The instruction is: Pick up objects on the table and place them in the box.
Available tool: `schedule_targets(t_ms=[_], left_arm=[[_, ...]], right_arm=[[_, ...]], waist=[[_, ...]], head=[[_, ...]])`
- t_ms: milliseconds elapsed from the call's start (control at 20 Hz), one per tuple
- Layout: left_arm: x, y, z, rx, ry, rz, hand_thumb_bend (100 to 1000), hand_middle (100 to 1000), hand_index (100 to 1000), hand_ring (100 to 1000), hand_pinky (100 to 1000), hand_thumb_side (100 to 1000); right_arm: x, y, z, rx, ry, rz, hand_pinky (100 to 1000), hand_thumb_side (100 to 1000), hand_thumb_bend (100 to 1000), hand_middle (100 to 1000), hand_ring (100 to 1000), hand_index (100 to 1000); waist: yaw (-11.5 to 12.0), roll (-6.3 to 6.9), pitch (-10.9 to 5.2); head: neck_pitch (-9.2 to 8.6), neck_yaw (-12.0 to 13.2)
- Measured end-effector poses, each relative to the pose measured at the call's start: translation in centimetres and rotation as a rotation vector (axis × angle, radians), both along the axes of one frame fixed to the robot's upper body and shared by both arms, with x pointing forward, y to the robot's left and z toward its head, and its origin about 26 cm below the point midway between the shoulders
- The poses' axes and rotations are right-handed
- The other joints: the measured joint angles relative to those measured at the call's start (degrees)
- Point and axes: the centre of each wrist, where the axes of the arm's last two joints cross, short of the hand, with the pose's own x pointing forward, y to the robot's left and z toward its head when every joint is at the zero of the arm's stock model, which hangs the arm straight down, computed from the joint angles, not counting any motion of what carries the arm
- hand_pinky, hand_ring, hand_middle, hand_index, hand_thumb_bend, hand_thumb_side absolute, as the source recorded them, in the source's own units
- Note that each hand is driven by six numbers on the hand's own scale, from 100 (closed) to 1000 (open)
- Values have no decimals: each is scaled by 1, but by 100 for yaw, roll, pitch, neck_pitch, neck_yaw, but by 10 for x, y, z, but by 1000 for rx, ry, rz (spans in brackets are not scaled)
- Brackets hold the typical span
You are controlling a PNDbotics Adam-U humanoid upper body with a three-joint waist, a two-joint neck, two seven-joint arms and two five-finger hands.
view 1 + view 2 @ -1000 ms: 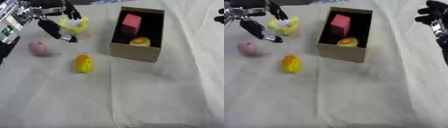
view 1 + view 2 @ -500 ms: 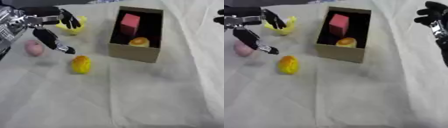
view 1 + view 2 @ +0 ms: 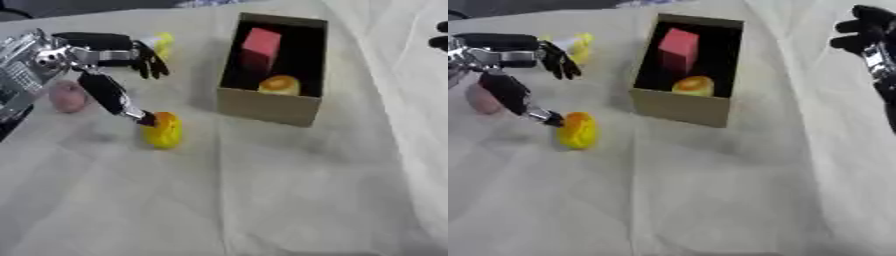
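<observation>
Yellow toy (image 3: 155,43) half hidden behind left hand (image 3: 96,55)

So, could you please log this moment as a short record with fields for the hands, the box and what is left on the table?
left hand: open, thumb tip above the yellow-orange object
right hand: idle at the right edge, fingers open, holding nothing
box: open, holds a pink block and an orange round object
on the table: yellow-orange object, pink round object, yellow object behind the left hand
</observation>
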Motion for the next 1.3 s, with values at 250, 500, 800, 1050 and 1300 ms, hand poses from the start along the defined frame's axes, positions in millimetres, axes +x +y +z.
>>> schedule_targets(t_ms=[250,500,800,1050,1300], left_arm=[[5,-4,-12,28,29,-2,615,708,847,728,795,451],[10,-7,-26,59,64,-10,620,693,841,718,790,432],[12,-8,-32,117,61,-17,576,627,775,668,757,416],[12,-8,-37,154,34,-27,478,589,738,627,731,391],[13,-9,-42,163,32,-48,336,526,688,583,706,371]], right_arm=[[0,0,0,1,1,1,902,717,100,755,768,889],[0,1,0,3,2,1,902,717,100,755,768,889],[0,1,-1,10,2,4,902,717,100,755,767,890],[0,1,-1,10,3,4,902,716,100,755,767,890],[0,1,-1,11,2,4,902,716,100,755,767,890]], waist=[[-10,-24,0],[-29,-28,3],[-31,-28,18],[-31,-32,18],[-31,-56,18]], head=[[-1,25],[-19,39],[-19,40],[-19,40],[-19,42]])
